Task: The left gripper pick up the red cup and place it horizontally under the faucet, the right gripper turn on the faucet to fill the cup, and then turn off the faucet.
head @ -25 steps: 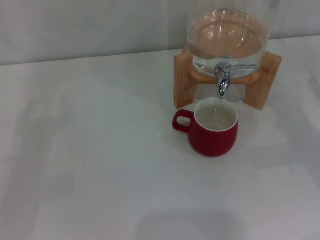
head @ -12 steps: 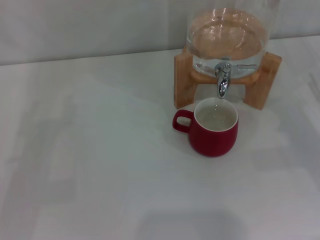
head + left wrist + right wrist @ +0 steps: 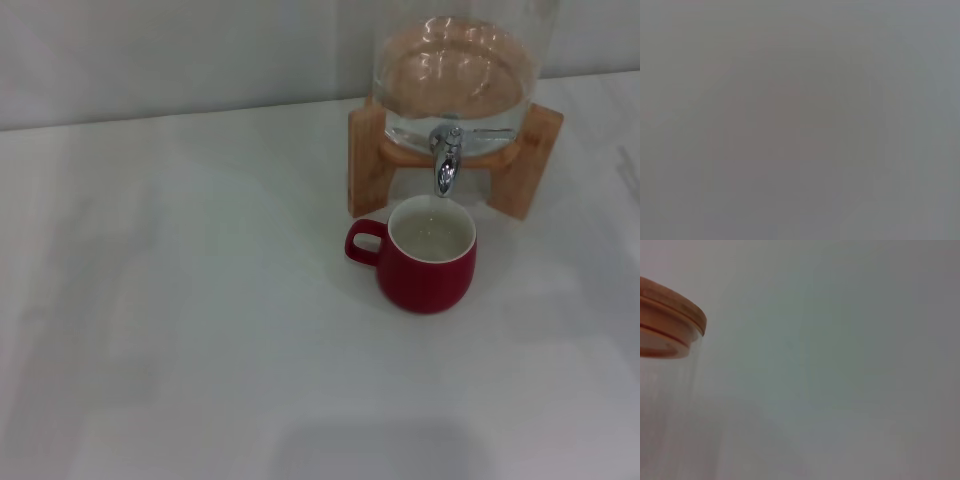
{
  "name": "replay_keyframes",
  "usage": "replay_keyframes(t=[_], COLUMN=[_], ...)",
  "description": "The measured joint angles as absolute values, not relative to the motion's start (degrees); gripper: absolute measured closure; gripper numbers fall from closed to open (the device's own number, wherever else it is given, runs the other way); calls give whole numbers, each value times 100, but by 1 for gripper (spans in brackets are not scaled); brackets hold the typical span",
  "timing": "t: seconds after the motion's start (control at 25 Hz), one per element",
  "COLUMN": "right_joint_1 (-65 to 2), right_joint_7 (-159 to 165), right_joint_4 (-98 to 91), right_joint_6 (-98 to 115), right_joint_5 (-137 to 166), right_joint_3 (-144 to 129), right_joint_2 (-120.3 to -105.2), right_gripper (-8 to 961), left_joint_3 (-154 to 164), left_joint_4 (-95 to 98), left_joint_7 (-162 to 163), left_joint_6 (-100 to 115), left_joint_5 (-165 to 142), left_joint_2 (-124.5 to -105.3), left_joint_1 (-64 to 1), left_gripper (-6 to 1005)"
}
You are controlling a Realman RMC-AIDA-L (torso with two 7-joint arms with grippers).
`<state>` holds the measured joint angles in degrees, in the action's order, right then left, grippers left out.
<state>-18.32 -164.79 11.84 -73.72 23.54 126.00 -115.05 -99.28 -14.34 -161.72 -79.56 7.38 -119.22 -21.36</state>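
The red cup stands upright on the white table, right under the chrome faucet, with its handle pointing left and liquid inside. The faucet juts from a clear glass dispenser on a wooden stand. Neither gripper shows in the head view. The left wrist view is a blank grey field. In the right wrist view only the dispenser's wooden lid and glass wall appear against a pale wall.
The white table spreads wide to the left of and in front of the cup. A pale wall runs behind the dispenser. A faint shadow lies at the table's front edge.
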Motion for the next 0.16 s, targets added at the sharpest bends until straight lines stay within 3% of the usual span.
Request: replay_keyframes(t=[0.16], right_joint_1=[-1822], right_joint_7=[-16479], right_joint_4=[1184], right_joint_6=[-7374], right_joint_5=[2356], right_joint_3=[12591], right_joint_2=[-11505], right_gripper=[336], left_joint_3=[-9935], left_joint_4=[-1418], left_joint_7=[-16171], left_joint_6=[-7956], left_joint_5=[737], left_joint_2=[-11925], left_joint_1=[-2150], left_gripper=[252])
